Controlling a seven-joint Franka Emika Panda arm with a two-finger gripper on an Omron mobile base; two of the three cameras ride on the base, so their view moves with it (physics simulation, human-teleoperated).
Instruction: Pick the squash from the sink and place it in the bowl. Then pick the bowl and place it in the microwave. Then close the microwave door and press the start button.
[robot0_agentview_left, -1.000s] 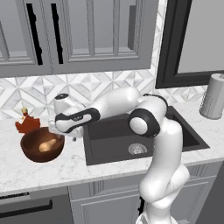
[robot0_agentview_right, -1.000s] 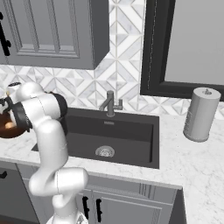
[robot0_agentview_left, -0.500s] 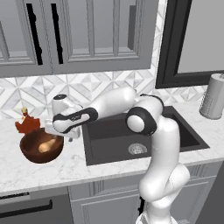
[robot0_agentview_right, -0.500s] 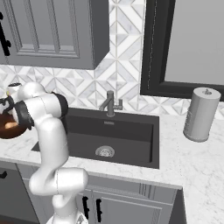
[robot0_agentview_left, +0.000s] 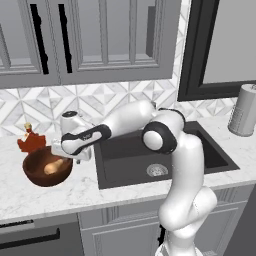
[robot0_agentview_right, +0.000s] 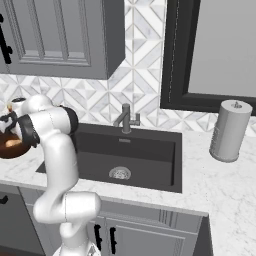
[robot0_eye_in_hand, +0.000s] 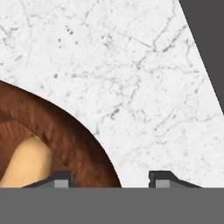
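Observation:
The dark reddish-brown wooden bowl (robot0_agentview_left: 46, 172) stands on the marble counter left of the sink (robot0_agentview_left: 165, 150). The tan squash (robot0_agentview_left: 52, 166) lies inside it. My gripper (robot0_agentview_left: 71, 155) hangs open at the bowl's right rim, pointing down. In the hand view the bowl (robot0_eye_in_hand: 65, 131) fills the lower left with the squash (robot0_eye_in_hand: 26, 162) in it. The gripper (robot0_eye_in_hand: 110, 179) straddles the rim there: one fingertip (robot0_eye_in_hand: 61, 178) over the bowl's inside, the other over the counter. The microwave is out of view.
A reddish-brown maple-leaf-shaped bottle (robot0_agentview_left: 31, 142) stands just behind the bowl. The faucet (robot0_agentview_right: 125, 117) rises behind the sink, and a paper towel roll (robot0_agentview_right: 229, 130) stands on the counter to its right. Grey cabinets hang above.
My gripper has dropped lower and a little to the left, down to the bowl's right rim. The bowl and the squash have stayed put.

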